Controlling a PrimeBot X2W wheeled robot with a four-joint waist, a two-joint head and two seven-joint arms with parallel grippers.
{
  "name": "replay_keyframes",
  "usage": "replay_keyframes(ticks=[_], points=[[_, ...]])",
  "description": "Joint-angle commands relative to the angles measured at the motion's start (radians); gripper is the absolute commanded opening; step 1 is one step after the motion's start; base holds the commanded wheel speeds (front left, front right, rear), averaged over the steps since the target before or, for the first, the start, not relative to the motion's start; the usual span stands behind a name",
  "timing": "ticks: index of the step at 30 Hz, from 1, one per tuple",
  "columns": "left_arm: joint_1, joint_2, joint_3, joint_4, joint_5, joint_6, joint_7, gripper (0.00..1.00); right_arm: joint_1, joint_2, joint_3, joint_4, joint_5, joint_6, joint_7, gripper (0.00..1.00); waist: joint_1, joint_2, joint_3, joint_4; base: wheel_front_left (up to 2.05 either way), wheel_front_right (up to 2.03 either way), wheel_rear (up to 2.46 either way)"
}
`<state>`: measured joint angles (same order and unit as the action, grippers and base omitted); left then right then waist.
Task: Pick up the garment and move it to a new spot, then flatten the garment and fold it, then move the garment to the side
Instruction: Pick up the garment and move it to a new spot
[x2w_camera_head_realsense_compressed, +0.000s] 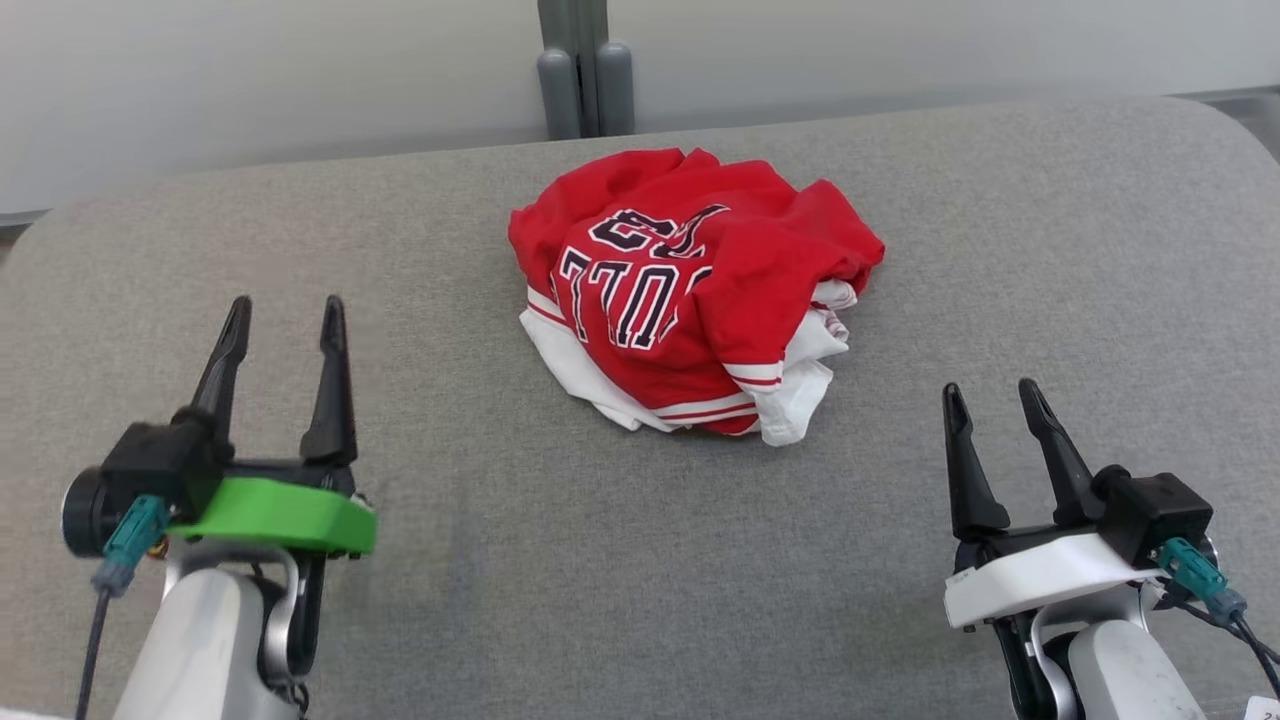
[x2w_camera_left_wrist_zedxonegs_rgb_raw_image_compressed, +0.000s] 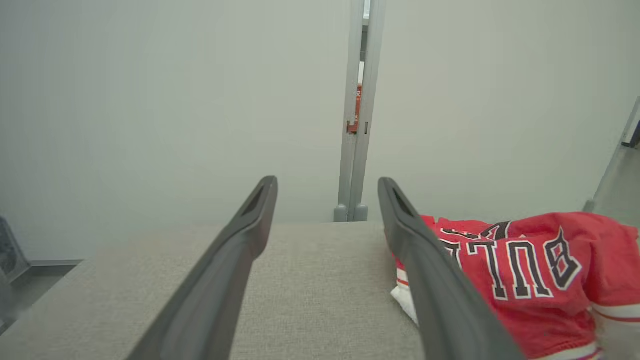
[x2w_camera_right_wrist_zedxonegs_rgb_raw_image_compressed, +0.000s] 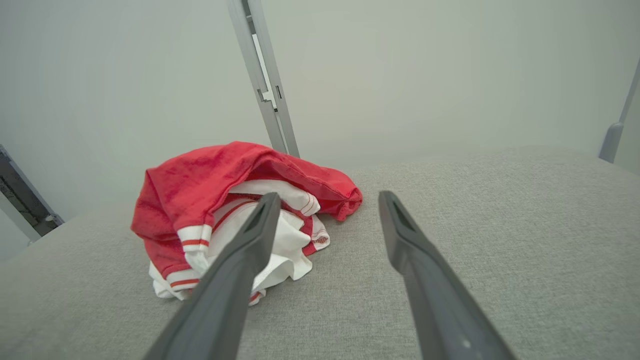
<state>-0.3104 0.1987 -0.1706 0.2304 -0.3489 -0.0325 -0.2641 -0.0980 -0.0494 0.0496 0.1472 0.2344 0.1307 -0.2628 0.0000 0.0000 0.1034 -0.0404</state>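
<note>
Grey table (x2w_camera_head_realsense_compressed: 640, 560) bears crumpled garment (x2w_camera_head_realsense_compressed: 690, 300)

We take this for a robotics lab or test booth rather than a home. Our work surface is a broad table with rounded corners, covered in plain grey woven fabric (x2w_camera_head_realsense_compressed: 640, 590). Behind it stand bare, pale grey-white partition panels (x2w_camera_head_realsense_compressed: 250, 80), which meet at a grey metal post with rounded feet (x2w_camera_head_realsense_compressed: 585, 80). Our left gripper (x2w_camera_head_realsense_compressed: 287, 305) on its green plastic mount (x2w_camera_head_realsense_compressed: 285, 515) and our right gripper (x2w_camera_head_realsense_compressed: 990, 390) on its white plastic mount (x2w_camera_head_realsense_compressed: 1030, 580) carry exposed teal plugs (x2w_camera_head_realsense_compressed: 135, 540) and loose dark cables (x2w_camera_head_realsense_compressed: 92, 650), like bench hardware.
</note>
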Motion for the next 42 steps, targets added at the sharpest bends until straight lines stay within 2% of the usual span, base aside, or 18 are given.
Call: replay_keyframes(ticks=[1,9,16,26,42], points=[[0.041,0.004,0.023,-0.016,0.014,0.005,0.000,1.00,0.019,-0.002,-0.001,0.004,-0.008,0.000,-0.003,1.00,0.0000,0.0000,-0.040,0.038,0.00,0.00,0.00],[0.224,-0.017,0.117,-0.067,0.036,-0.019,0.000,1.00,0.052,-0.013,0.005,0.007,-0.018,0.000,-0.003,1.00,0.0000,0.0000,-0.076,0.070,0.00,0.00,0.00],[0.321,-0.063,0.169,-0.080,0.059,-0.055,0.000,1.00,0.067,-0.019,0.014,0.011,-0.009,0.000,-0.003,1.00,0.0000,0.0000,-0.082,0.079,0.00,0.00,0.00],[0.343,-0.091,0.180,-0.063,0.097,-0.088,-0.001,1.00,0.078,-0.023,0.019,0.020,-0.003,0.000,-0.003,1.00,0.0000,0.0000,-0.077,0.077,0.00,0.00,0.00],[0.324,-0.108,0.192,-0.052,0.129,-0.098,-0.001,1.00,0.071,-0.018,0.023,0.033,0.000,0.000,-0.003,1.00,0.0000,0.0000,-0.078,0.070,0.00,0.00,0.00]])
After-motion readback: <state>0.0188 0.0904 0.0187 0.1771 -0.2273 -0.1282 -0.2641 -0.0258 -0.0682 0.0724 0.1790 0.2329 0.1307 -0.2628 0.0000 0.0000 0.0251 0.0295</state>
